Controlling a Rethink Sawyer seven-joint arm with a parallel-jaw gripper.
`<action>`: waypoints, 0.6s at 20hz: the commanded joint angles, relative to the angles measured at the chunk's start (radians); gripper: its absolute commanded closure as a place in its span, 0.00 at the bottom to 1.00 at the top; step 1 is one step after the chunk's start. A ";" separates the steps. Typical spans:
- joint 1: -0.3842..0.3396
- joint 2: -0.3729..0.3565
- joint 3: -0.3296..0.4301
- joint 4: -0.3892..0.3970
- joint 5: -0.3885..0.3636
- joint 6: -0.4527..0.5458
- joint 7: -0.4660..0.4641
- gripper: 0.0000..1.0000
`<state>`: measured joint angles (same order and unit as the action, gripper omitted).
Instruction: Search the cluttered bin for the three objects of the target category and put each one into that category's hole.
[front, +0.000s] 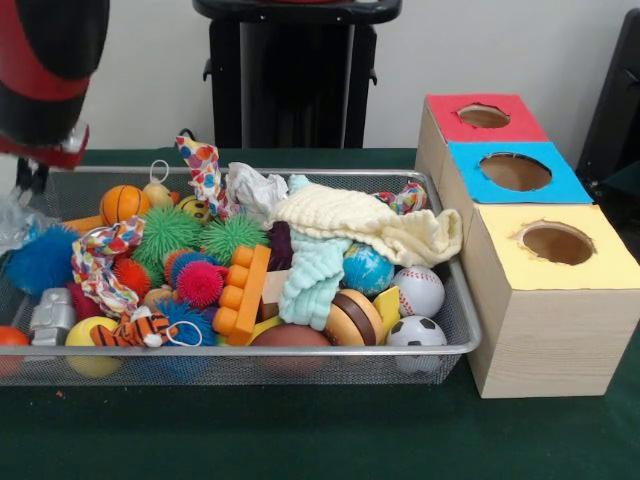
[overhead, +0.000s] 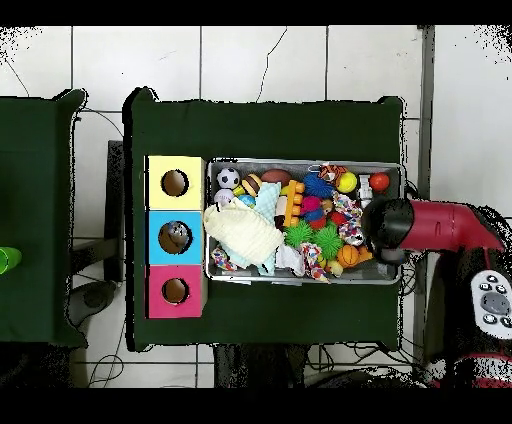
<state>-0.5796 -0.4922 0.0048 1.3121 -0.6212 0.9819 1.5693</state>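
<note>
The silver wire mesh bin (front: 455, 325) lies on the green table, full of toys; it also shows in the overhead view (overhead: 300, 280). My red and black arm (front: 40, 70) hangs over the bin's left end, and in the overhead view (overhead: 425, 225) over its right end. The gripper (front: 30, 178) shows only as dark parts under the arm. Right below it lies a piece of clear crinkled plastic (front: 14, 222); I cannot tell whether it is held. No silver can shows. Something grey sits in the blue box's hole (overhead: 177, 236).
Three wooden boxes with holes stand beside the bin: red (front: 483, 116), blue (front: 515, 172), yellow (front: 556, 243). A cream cloth (front: 360, 215), spiky balls (front: 165, 230), an orange block (front: 245, 290), sport balls (front: 416, 332) and a grey blocky toy (front: 50, 318) fill the bin.
</note>
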 joint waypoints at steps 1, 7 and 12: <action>-0.027 -0.159 0.093 0.272 0.156 0.415 -0.274 1.00; -0.091 -0.202 0.246 0.351 0.317 0.327 -0.238 1.00; -0.185 -0.233 0.359 0.364 0.377 -0.076 -0.213 1.00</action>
<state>-0.7003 -0.6929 0.1505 1.5491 -0.3405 1.2108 1.5693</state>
